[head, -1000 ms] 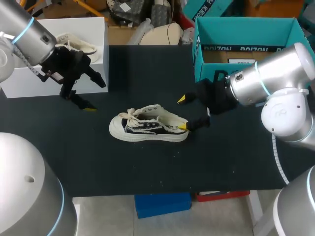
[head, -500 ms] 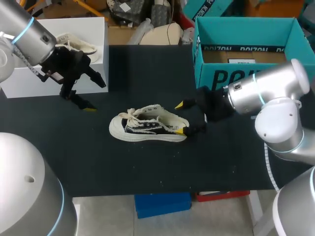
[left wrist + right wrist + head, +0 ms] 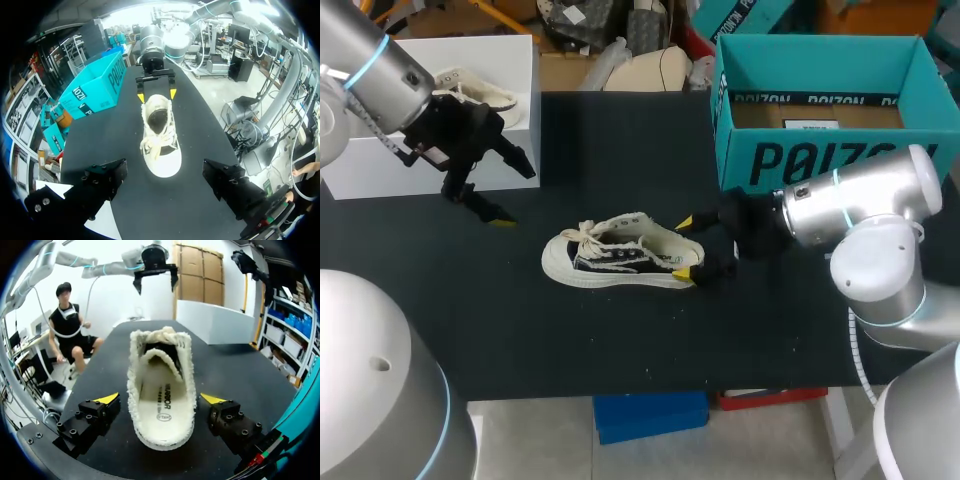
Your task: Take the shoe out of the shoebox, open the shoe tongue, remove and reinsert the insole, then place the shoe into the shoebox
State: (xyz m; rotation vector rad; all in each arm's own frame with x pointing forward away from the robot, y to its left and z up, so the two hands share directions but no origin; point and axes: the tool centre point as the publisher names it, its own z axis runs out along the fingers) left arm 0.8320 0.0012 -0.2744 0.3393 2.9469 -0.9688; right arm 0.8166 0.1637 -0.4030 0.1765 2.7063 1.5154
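Right now you have the shoe out of its box and lying on its sole near the middle of the black table, toe to the left, heel to the right, laces bunched over the front. Your right gripper is down at the heel end with its fingers spread wide. One yellow tip sits on the far side of the heel and one on the near side. From the right wrist view, the heel lies between them with a strip of table showing on each side, so they are not clamping it. That same view looks straight into the shoe's opening, where the pale insole lies flat inside.

The teal shoebox stands open at the far right of the table, just behind your right arm and apart from the shoe.

Your left gripper hangs over the far left of the table, well away from the shoe, with its fingers parted and nothing between them. Just behind it stands a white box, with a second shoe at its top.
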